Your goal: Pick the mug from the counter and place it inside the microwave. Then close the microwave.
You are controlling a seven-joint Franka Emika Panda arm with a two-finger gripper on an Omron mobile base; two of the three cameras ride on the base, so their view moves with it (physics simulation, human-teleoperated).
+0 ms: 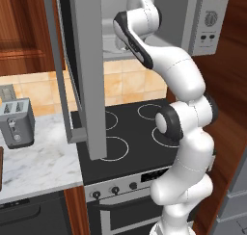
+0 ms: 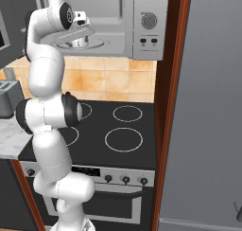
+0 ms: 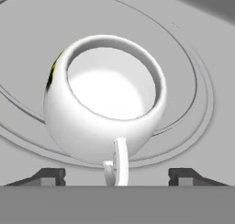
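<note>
Both fingertips (image 3: 50,175) are spread clear of the mug (image 3: 105,113) on the microwave (image 2: 150,22) turntable; gripper (image 3: 117,177) should be withdrawn straight, handle avoided.

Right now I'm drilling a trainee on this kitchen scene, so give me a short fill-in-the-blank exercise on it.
1. The mug sits inside the ____, on its round turntable.
2. The gripper has its jaws ____, one fingertip on each side of the mug's handle.
3. The microwave door stands ____.
4. The toaster stands on the ____.

Missing words: microwave; open; open; counter
</note>
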